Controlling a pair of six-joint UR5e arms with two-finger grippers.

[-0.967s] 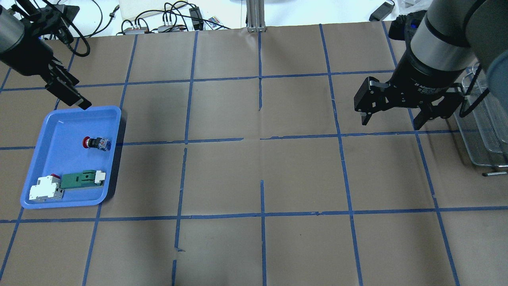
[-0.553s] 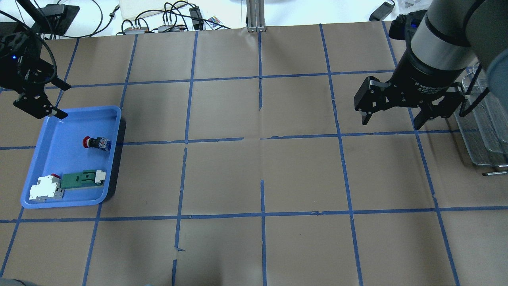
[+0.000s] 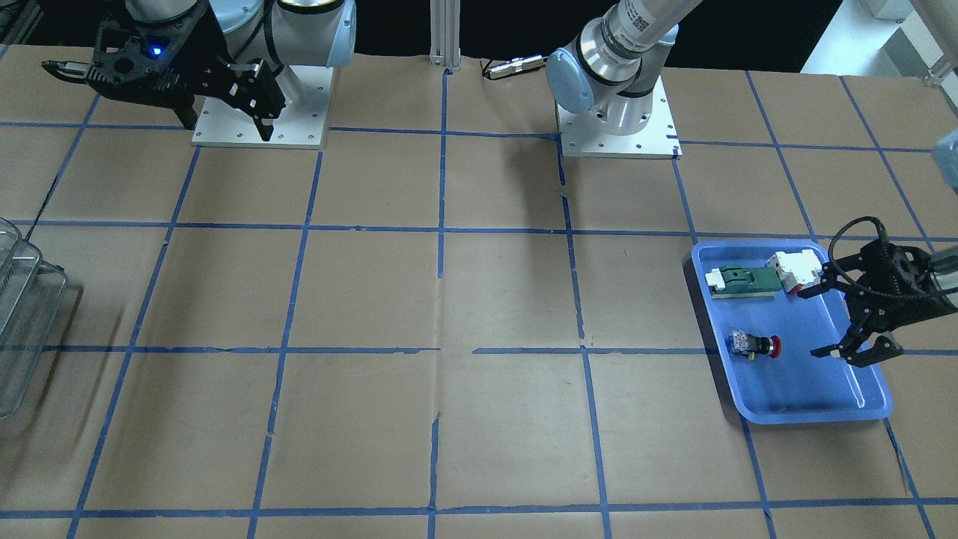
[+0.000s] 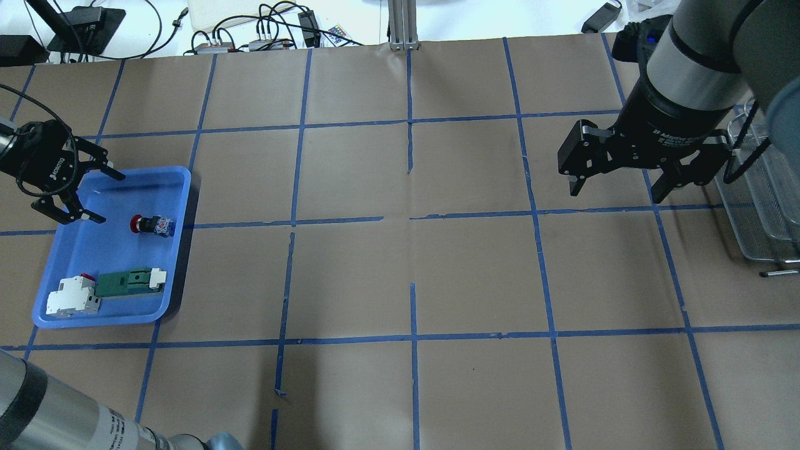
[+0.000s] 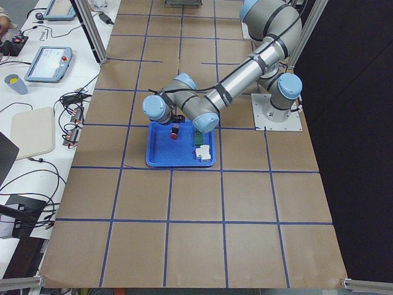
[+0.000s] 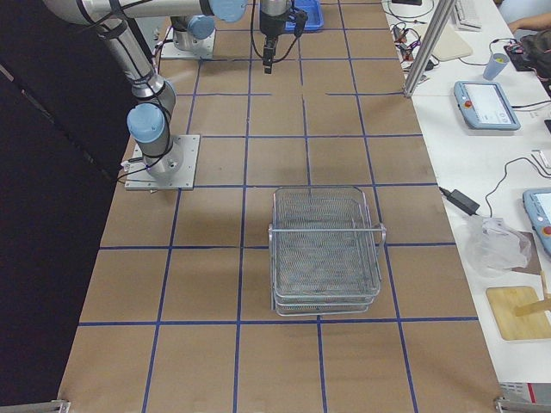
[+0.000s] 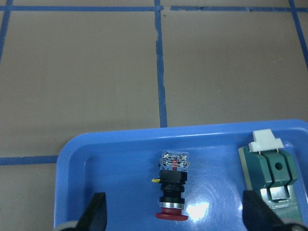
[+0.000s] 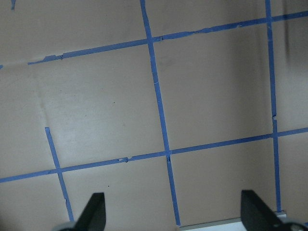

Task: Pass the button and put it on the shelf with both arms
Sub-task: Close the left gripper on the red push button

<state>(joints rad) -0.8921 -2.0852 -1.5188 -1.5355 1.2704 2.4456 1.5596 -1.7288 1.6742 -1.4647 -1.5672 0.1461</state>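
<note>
1. Button [image 4: 152, 225] is found in tray [image 4: 185, 187], just ahead of left gripper [image 4: 107, 198], fingers spread.
2. Pick-up approach is judged in hand; advancing and closing on it is called for.
3. Right gripper [image 4: 614, 194] is held spread, empty.

I've got the bench [image 4: 350, 275] wrapped in matt brown paper, faintly creased, with strips of blue tape [image 4: 475, 336] that look torn in spots. The tray [image 7: 72, 159] reads as smooth blue plastic, glossy, with a white glare patch on its floor. The button [image 7: 172, 185] has a shiny red cap, a bright metal ring, a dull black barrel and a clear block end. The green part [image 7: 269, 171] is flat, low-sheen plastic. The shelf [image 6: 325, 249] is bare silvery wire mesh. The arms [image 5: 236, 83] are satin grey metal tubes with glossy light-blue caps. The left claw [image 4: 107, 198] and right claw [image 4: 614, 194] are both matt black.
</note>
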